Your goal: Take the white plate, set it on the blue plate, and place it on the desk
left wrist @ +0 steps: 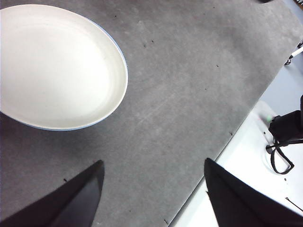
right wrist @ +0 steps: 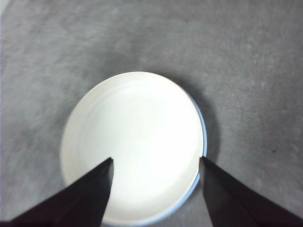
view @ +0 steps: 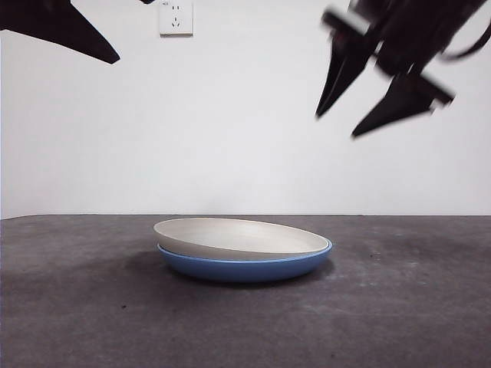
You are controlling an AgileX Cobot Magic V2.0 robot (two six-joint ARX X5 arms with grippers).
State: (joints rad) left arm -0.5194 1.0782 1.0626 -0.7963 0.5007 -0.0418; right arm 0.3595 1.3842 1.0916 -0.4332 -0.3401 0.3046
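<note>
Two plates stacked | white plate (view: 242,237) sits slightly askew in blue plate (view: 245,267) at tabletop (view: 399,307) centre | right claw (view: 368,92) high at 2 o'clock, jaws apart, empty | left claw (left wrist: 151,189) spread, waiting | advice: lift clear, keep level, leave stack undisturbed.

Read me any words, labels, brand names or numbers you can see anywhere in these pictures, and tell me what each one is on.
No readable text in any view.
White plate: no print or marks.
Blue plate: no label visible.
Desk: bare, only scuffs.
Wall socket: slots only, no legible marking.
Black device beside the desk in the left wrist view: no readable lettering.
</note>
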